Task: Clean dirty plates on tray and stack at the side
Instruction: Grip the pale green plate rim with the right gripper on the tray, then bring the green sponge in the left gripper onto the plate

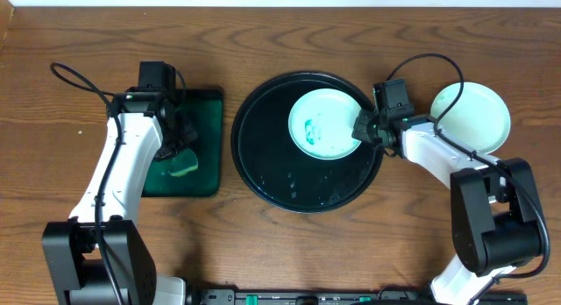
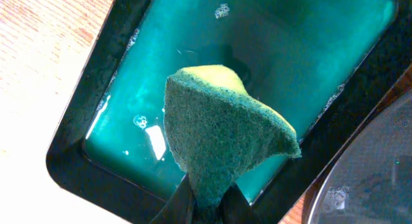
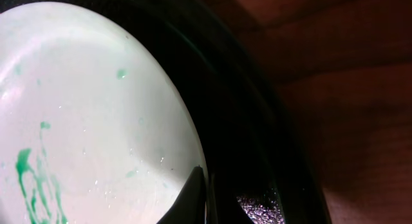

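The large round black tray [image 1: 263, 169] sits mid-table. A pale-mint plate [image 1: 323, 123] with teal-green smears lies in its upper right part. It also shows in the right wrist view [image 3: 90, 108]. My right gripper [image 1: 364, 128] is shut on this plate's right rim [image 3: 205, 185], one finger on top and one beneath. A second pale-mint plate [image 1: 472, 117] lies on the table to the right of the tray. My left gripper [image 1: 180, 143] is shut on a green and yellow sponge [image 2: 222, 130] and holds it above the water in the small green tray [image 2: 116, 69].
The rectangular dark green tray [image 1: 197, 178] of soapy water stands left of the black tray. Water drops dot the black tray's front. Bare wooden table [image 1: 289, 244] lies in front.
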### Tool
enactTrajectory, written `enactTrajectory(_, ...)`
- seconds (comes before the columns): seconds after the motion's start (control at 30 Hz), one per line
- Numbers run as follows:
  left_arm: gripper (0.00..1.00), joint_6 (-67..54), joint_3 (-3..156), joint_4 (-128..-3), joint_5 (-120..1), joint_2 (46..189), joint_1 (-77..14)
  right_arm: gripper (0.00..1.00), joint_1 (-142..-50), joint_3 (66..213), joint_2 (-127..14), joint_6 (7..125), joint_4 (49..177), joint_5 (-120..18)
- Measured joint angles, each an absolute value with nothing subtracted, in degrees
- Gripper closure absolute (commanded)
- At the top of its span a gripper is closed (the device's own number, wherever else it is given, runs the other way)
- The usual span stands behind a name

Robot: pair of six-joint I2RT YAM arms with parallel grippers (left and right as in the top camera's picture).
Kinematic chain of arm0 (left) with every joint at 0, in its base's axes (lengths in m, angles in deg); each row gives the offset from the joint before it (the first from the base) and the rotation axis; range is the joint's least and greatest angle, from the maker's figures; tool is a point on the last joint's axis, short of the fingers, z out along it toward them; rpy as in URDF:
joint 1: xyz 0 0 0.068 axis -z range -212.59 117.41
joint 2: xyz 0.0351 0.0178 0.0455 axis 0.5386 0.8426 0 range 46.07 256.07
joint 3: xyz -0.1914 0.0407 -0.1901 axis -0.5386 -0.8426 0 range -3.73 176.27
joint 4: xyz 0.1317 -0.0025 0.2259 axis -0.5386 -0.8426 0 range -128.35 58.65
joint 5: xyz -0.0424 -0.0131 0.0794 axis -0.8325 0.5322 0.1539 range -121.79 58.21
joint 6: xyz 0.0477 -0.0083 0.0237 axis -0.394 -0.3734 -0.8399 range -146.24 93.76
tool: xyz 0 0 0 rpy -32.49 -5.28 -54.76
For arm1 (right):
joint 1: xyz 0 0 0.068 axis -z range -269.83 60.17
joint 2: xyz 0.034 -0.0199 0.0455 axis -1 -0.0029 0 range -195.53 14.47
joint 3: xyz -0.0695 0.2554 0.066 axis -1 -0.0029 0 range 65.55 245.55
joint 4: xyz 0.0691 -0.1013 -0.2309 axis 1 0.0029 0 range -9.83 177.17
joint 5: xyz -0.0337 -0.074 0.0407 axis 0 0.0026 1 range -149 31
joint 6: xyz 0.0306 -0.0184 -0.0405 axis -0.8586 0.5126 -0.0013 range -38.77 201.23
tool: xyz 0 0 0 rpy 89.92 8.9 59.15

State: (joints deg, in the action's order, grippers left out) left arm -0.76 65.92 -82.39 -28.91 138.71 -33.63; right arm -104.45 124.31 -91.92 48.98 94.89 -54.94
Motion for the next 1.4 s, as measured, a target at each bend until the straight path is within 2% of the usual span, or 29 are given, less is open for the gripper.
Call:
enactTrajectory(0.3,0.93,-3.5,65.9,-79.9,-28.9,140.3,-33.6,0.99,-106.4,124.8,-92.7,50.0,94.9,-57.1)
enactTrajectory(0.57,0.93,-6.4,65.9,-75.6,-28.9,150.8,-33.6,0.99,-113.7,125.2,-92.7,50.8,96.2,-58.6)
enactTrajectory(0.87,0.93,-7.0,66.2,-74.7,-28.9,156.7,-33.5,0.99,-115.2,125.5,-92.7,50.9,97.3,-58.6)
enactTrajectory(1.17,0.93,-7.2,66.5,-75.8,-29.1,154.8,-33.5,0.99,-115.2,125.6,-92.7,50.9,97.6,-58.5)
enactTrajectory(1.4,0.93,-8.1,66.5,-75.9,-30.6,141.9,-31.0,0.99,-115.2,125.6,-92.7,50.9,97.5,-58.5)
